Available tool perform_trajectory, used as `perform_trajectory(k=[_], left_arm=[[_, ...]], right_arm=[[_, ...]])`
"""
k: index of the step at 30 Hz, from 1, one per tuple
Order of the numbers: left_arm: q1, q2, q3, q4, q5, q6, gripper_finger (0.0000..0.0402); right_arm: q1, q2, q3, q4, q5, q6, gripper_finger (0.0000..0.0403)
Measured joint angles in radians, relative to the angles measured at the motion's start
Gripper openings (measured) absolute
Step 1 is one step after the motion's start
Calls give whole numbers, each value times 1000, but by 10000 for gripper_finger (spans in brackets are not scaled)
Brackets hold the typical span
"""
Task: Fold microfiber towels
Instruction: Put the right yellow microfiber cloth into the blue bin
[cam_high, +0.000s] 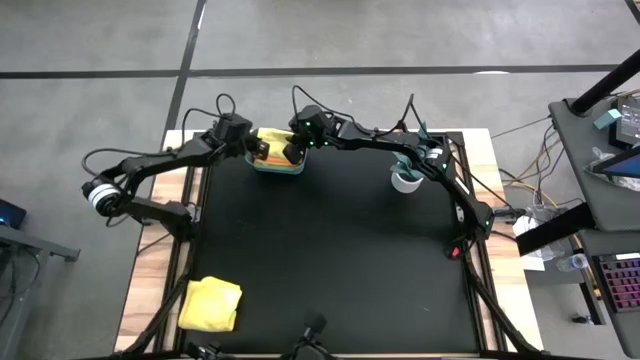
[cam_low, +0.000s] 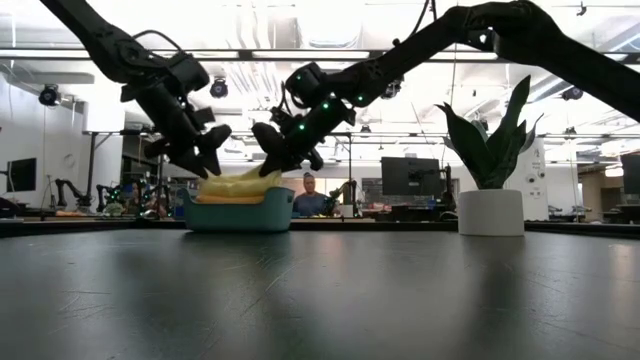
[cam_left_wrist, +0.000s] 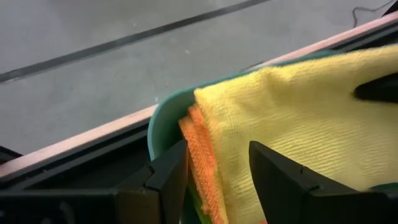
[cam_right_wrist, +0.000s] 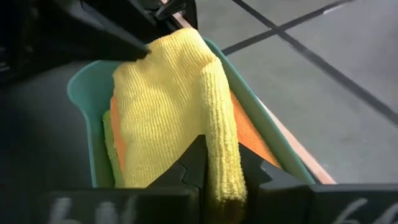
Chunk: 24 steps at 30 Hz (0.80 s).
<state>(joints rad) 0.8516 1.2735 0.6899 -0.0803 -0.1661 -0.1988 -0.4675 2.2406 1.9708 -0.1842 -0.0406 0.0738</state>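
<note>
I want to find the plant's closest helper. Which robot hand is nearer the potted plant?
Right. The right gripper is over the teal bin, on the side facing the potted plant; the left gripper is farther away.

Both tools over bin, yellow towel

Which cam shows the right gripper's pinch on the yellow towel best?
Right wrist view: the right gripper is shut on a rolled fold of the yellow towel over the teal bin. High view shows both grippers crowded over the bin, low view only a side profile, and left wrist view just the towel's surface.
</note>
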Motion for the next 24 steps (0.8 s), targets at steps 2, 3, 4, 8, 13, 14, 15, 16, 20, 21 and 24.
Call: perform_trajectory(k=[2,3,4,8,13,14,15,16,20,21,24], left_arm=[[0,-20,0,1,0,0,155],[0,-30,0,0,0,4,155],[-1,-42,0,2,0,9,155],[-6,-58,-5,51,6,26,155],[-16,-14,-9,108,11,23,155],[-17,3,-9,123,11,23,155],[-18,19,-9,133,12,22,155],[-18,37,-10,145,8,22,155],[-17,103,-10,175,-30,23,155],[-17,116,-10,177,-39,22,155],[-17,142,-10,167,-81,23,155]], right_arm=[[0,0,2,1,0,-30,38],[0,0,2,2,0,-37,38],[0,0,2,2,0,-36,38],[0,0,2,3,-1,2,38],[0,0,2,3,-1,12,38],[0,0,2,4,-1,10,38],[0,0,2,4,-1,3,38],[1,0,2,7,-2,-12,38],[2,0,2,7,-1,-35,38],[2,0,2,7,-1,-44,38],[2,0,2,-6,-2,-30,39]])
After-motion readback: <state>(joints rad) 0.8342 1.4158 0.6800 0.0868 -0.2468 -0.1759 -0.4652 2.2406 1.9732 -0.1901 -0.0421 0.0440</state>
